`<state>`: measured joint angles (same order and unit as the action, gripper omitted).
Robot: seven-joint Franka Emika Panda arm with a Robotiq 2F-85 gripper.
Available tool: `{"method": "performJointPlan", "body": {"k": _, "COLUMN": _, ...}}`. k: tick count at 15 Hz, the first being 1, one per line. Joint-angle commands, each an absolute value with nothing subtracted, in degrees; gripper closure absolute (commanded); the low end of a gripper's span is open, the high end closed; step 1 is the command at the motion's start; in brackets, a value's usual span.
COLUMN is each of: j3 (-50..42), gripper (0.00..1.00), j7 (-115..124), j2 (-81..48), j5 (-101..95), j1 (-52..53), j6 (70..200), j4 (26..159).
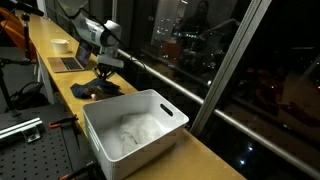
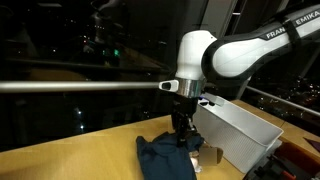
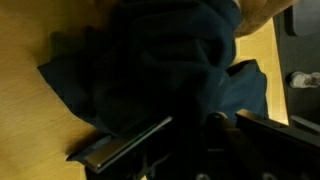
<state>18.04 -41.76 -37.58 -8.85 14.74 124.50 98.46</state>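
One long wooden counter [image 1: 205,150] runs beside a dark window, and in both exterior views it carries a bin and a cloth. On it stands a white plastic bin [image 1: 125,99], open at the top, seen also from its side in an exterior view [image 2: 245,130]. The white robot arm [image 2: 250,55] bends down over the counter just beside the bin. Below it lies a dark blue cloth [image 2: 162,160], crumpled on the wood near the bin's end wall but outside the bin; the wrist view shows it filling most of the picture [image 3: 170,60]. The gripper [image 2: 183,135] points straight down into the cloth. In the wrist view its fingers [image 3: 130,142] stand close and pinch a raised fold of the fabric. Farther along the counter sit an open laptop [image 1: 70,62] and a small pale bowl [image 1: 61,45], well apart from the arm.
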Motion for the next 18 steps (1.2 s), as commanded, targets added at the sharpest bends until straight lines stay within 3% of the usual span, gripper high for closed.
{"method": "performJointPlan", "body": {"k": 1, "j3": 19.59, "gripper": 0.98, "j7": -43.51, "j2": -30.64, "j5": -5.38, "j1": 10.80, "j6": 128.56, "j4": 105.70}}
{"method": "performJointPlan", "body": {"k": 10, "j3": 16.50, "gripper": 0.98, "j7": -46.93, "j2": -7.10, "j5": 2.50, "j1": 2.86, "j6": 129.25, "j4": 118.05}}
{"method": "performJointPlan", "body": {"k": 18, "j3": 4.52, "gripper": 0.98, "j7": -51.82, "j2": 9.60, "j5": 7.11, "j1": 1.61, "j6": 121.98, "j4": 116.43}}
